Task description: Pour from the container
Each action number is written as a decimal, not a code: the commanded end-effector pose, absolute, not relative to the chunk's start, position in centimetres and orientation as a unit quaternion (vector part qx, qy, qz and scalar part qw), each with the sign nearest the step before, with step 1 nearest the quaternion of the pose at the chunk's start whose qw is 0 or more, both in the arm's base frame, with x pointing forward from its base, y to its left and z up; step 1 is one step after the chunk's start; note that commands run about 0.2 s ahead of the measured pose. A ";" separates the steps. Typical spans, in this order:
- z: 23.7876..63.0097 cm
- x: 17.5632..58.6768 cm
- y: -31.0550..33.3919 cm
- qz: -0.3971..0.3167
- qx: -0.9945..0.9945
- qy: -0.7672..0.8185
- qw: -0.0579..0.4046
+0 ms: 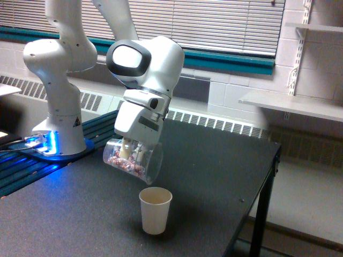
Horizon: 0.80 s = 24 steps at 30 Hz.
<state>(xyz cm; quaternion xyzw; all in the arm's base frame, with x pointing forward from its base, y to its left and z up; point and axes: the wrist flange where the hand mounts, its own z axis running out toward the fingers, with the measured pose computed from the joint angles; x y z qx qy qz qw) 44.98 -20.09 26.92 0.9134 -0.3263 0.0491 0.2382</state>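
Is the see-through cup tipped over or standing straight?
Tipped. The clear cup lies nearly sideways in the tool, mouth angled down toward the paper cup.

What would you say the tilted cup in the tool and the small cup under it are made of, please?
The tilted cup looks like clear glossy plastic: small pinkish pieces show through its wall. The small cup looks like matte white paper, opaque, with a thin rolled rim, though coated card is possible.
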 end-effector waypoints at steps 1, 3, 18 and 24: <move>27.6 44.7 -20.0 0.051 0.911 -0.324 0.249; 27.6 44.6 -20.0 0.047 0.912 -0.322 0.251; 27.5 44.4 -20.1 0.041 0.913 -0.310 0.263; 27.5 44.6 -20.2 0.041 0.914 -0.303 0.265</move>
